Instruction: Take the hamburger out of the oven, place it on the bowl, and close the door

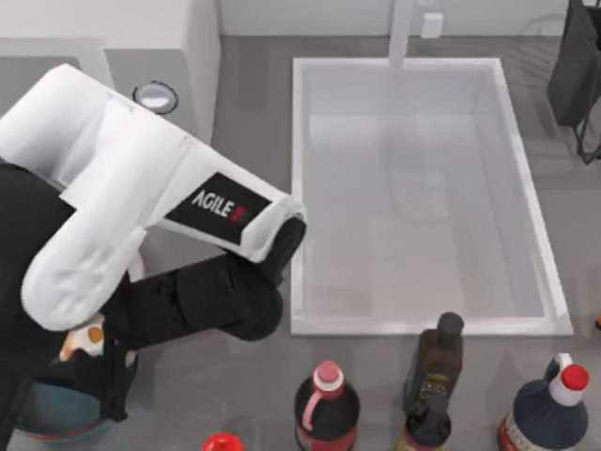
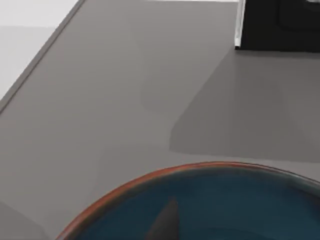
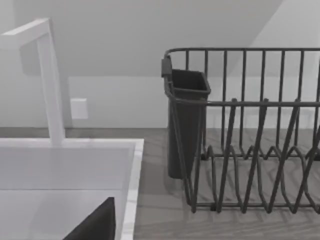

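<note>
The white oven (image 1: 113, 28) stands at the far left, with one silver-rimmed knob (image 1: 155, 96) showing. My big white left arm hides the door in the top view. The left wrist view shows the oven's dark opening (image 2: 280, 22) behind a white edge (image 2: 239, 25). At the near left corner sits the blue bowl (image 1: 42, 418), its reddish rim (image 2: 150, 176) and teal inside close below the left wrist camera. The hamburger (image 1: 84, 336), cream with orange patches, shows just above the bowl's far edge, right against my left gripper (image 1: 101, 365). My right gripper (image 3: 95, 225) is a dark corner over the sink.
A white sink (image 1: 300, 188) with a faucet (image 3: 50, 80) fills the middle. A dark dish rack (image 3: 240, 130) stands at the far right. Several bottles (image 1: 326, 409) line the near edge. Bare grey counter (image 2: 125, 100) lies between the bowl and the oven.
</note>
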`<state>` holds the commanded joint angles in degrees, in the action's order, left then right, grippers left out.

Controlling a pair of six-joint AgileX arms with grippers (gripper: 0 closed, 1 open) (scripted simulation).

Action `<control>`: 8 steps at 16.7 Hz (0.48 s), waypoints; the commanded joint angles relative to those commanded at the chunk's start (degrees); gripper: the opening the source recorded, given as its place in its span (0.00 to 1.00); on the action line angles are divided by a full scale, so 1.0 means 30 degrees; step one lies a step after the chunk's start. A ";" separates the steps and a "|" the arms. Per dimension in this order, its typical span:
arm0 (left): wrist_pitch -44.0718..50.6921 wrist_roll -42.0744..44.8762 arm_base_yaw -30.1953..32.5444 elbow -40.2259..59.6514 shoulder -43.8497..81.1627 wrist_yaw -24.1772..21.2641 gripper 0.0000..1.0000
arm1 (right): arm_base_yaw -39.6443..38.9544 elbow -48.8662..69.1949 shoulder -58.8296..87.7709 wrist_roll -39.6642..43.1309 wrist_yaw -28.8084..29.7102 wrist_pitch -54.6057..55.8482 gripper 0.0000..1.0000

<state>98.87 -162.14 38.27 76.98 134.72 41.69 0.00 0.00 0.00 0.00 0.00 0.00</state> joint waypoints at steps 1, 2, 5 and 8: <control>-0.0104 0.0090 -0.0078 -0.0216 -0.0147 0.0063 0.00 | 0.0000 0.0000 0.0000 0.0000 0.0000 0.0000 1.00; -0.0224 0.0179 -0.0162 -0.0437 -0.0278 0.0132 0.00 | 0.0000 0.0000 0.0000 0.0000 0.0000 0.0000 1.00; -0.0670 0.0442 -0.0442 -0.1102 -0.0507 0.0367 0.00 | 0.0000 0.0000 0.0000 0.0000 0.0000 0.0000 1.00; -0.1224 0.0691 -0.0730 -0.1698 -0.0366 0.0647 0.00 | 0.0000 0.0000 0.0000 0.0000 0.0000 0.0000 1.00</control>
<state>95.20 -160.07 36.08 71.89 133.62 43.63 0.00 0.00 0.00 0.00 0.00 0.00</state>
